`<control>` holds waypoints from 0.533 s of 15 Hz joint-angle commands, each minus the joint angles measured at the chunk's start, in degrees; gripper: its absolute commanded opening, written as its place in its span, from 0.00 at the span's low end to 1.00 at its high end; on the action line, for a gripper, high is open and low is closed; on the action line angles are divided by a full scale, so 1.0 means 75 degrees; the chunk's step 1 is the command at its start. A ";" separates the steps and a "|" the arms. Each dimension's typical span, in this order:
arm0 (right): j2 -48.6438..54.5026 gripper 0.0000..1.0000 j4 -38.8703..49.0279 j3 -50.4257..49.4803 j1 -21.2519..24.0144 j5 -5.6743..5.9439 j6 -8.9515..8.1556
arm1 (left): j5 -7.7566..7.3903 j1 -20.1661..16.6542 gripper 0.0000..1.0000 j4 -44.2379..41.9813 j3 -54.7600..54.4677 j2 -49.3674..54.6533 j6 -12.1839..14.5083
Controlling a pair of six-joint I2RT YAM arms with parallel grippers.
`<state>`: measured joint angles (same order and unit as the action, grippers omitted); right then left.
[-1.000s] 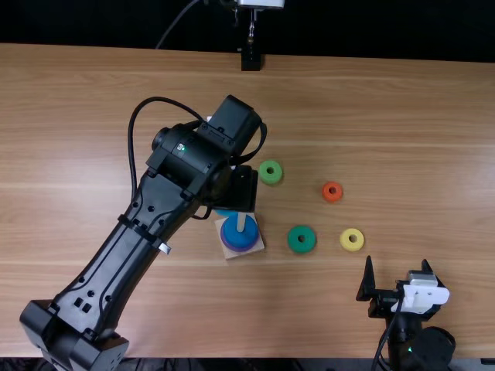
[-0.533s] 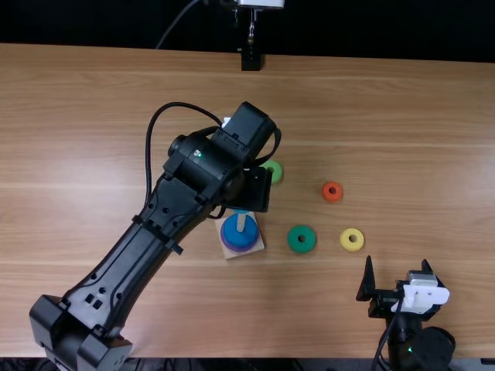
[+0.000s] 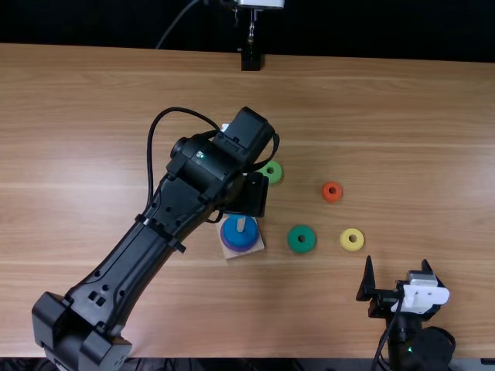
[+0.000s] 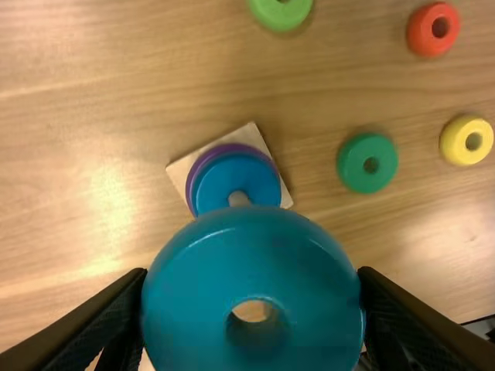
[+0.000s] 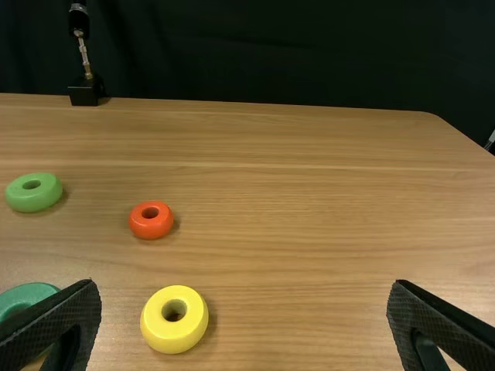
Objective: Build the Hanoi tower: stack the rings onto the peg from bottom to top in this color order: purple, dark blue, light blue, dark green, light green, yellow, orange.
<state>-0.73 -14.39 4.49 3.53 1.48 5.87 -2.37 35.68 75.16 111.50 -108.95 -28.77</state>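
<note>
In the top view the left gripper hangs over the far side of the wooden base. A light blue ring is clamped between its fingers in the left wrist view, where the left gripper is beside the peg. The dark blue ring lies on the purple ring around that peg. Loose on the table are a dark green ring, light green ring, yellow ring and orange ring. The right gripper stands open; in its wrist view, the right gripper has nothing between its fingers.
A black stand is at the far edge of the wooden table. The left forearm stretches over the table's left half, with a cable looping above it. A dark curtain hangs behind the table.
The left gripper has moved right in the top view, then slightly back toward the near edge, with the light blue ring. The right arm has stayed still.
</note>
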 commanded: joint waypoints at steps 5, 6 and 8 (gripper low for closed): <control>0.0098 1.00 -0.0508 -0.0482 0.0057 0.0113 -0.0009 | 0.0007 0.0235 0.00 -0.0050 -0.0207 -0.0075 -0.0017; 0.0098 1.00 -0.0508 -0.0482 0.0057 0.0113 -0.0009 | 0.0007 0.0235 0.00 -0.0036 -0.0207 -0.0075 -0.0017; 0.0098 1.00 -0.0508 -0.0482 0.0057 0.0113 -0.0009 | 0.0007 0.0293 0.00 -0.0050 -0.0219 -0.0064 -0.0017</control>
<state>-0.73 -14.39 4.49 3.53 1.50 5.89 -2.35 37.15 74.78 110.54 -109.01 -28.75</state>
